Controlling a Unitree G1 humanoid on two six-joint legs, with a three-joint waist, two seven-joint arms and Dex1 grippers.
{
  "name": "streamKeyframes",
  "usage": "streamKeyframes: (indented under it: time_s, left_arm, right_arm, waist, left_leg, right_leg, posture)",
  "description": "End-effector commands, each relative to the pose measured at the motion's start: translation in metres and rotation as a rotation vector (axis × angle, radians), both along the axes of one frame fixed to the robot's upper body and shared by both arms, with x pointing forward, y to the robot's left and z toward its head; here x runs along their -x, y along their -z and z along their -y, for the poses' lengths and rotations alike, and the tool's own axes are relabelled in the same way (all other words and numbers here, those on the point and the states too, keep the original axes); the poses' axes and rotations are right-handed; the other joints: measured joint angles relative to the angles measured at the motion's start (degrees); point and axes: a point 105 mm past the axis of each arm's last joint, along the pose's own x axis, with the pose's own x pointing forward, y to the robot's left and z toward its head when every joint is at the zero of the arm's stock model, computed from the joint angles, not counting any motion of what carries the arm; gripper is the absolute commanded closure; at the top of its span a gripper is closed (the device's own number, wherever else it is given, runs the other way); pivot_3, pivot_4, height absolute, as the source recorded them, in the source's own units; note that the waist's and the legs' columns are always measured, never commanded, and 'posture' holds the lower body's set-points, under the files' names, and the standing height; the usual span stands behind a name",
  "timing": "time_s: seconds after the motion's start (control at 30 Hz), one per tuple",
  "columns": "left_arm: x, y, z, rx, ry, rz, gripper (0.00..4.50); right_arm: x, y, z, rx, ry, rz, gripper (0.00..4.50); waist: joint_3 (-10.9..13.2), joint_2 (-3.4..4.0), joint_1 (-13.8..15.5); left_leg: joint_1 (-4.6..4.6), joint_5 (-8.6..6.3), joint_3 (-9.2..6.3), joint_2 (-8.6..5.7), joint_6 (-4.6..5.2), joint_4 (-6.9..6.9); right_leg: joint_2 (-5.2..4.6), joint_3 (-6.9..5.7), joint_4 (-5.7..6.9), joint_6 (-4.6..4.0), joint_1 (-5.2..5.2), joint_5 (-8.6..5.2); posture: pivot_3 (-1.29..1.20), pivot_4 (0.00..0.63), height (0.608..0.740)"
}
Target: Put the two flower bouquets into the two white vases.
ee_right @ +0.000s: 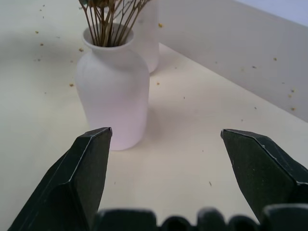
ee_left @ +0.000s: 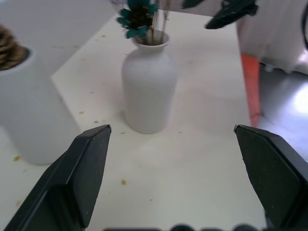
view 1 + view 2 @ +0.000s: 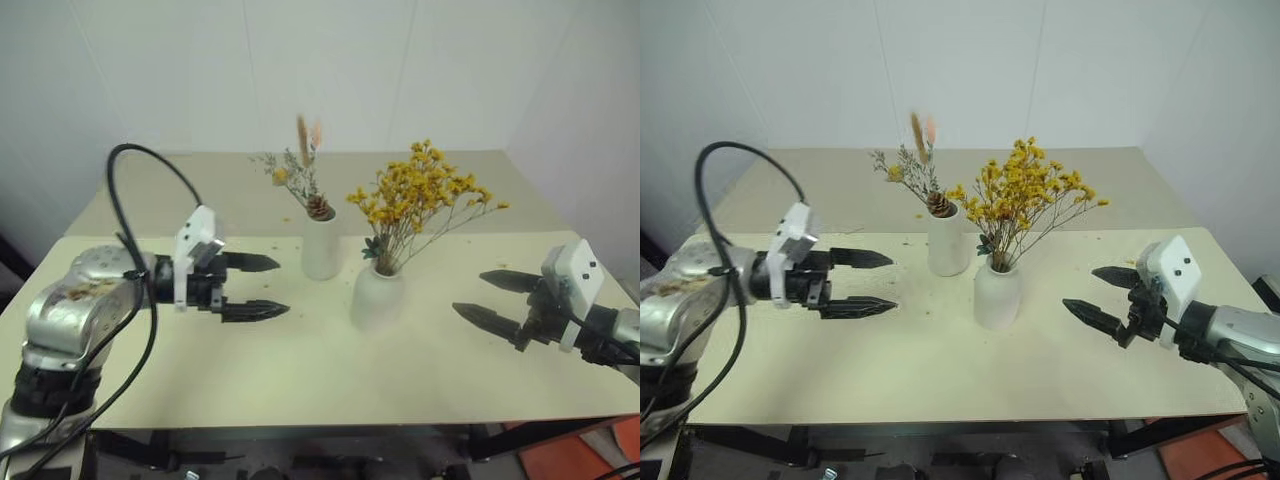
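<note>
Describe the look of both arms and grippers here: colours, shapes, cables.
The left gripper and the right gripper each have two black, tapered, pointed fingers on a white boxy wrist block. The right block carries two small dark dots. The left arm is shiny silver metal with rounded joints, a scuffed brownish patch and a thick black cable looping over it. The right arm is silver-grey with black cabling.

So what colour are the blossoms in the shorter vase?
Orange-yellow blossoms, clearest in the left eye view.

1. Tall straight matte white cylinder vase stands upright, holding the sparse dried bunch with pinecone and pinkish plumes.
2. Just beside it, nearer, the shorter bell-shaped white vase holds the bushy orange-yellow bunch.
</note>
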Motion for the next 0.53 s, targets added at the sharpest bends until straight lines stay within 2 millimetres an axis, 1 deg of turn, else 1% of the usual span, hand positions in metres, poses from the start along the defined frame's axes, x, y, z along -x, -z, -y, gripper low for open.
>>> streamKeyframes:
  time_s: [0.03,0.23,0.33,0.5,0.53]
  left_arm:
    - [0.011,-0.014,-0.011,0.023,-0.025,0.102,0.00]
    - [0.015,-0.010,-0.024,0.026,-0.100,0.118,0.00]
    - [0.018,-0.009,-0.024,0.038,-0.105,0.119,0.00]
    - [0.017,-0.008,-0.024,0.051,-0.120,0.116,0.00]
    - [0.015,-0.008,-0.023,0.052,-0.123,0.118,0.00]
  right_arm:
    - [0.006,-0.021,0.001,0.006,-0.027,0.072,0.21]
    - [0.007,-0.024,0.003,0.015,-0.035,0.060,0.21]
    - [0.008,-0.024,0.003,0.019,-0.043,0.057,0.21]
    - [0.009,-0.028,0.003,0.013,-0.035,0.072,0.21]
    - [0.009,-0.029,0.003,0.001,-0.031,0.076,0.10]
  waist:
    - [0.0,0.00,0.0]
    - [0.0,-0.02,0.1]
    - [0.0,-0.03,0.1]
    - [0.0,-0.03,0.1]
    - [0.0,-0.03,0.1]
  left_leg:
    - [0.01,0.00,0.01,0.00,0.00,0.00]
    - [0.03,0.00,0.01,0.00,0.00,0.00]
    - [0.02,0.00,0.01,0.01,0.00,-0.01]
    - [0.03,0.00,0.02,0.01,0.00,-0.01]
    - [0.03,0.00,0.02,0.01,-0.01,-0.01]
  right_leg:
    - [-0.01,0.01,0.00,0.00,0.00,0.00]
    - [-0.01,-0.01,-0.01,0.00,0.03,0.00]
    - [-0.01,-0.01,-0.02,0.00,0.03,0.00]
    - [-0.01,-0.01,-0.02,0.00,0.02,0.00]
    - [0.00,-0.01,-0.02,0.00,0.02,0.00]
  posture:
    - [0.00,0.150,0.740]
    - [0.00,0.150,0.740]
    - [0.00,0.150,0.740]
    - [0.00,0.150,0.740]
    - [0.00,0.150,0.740]
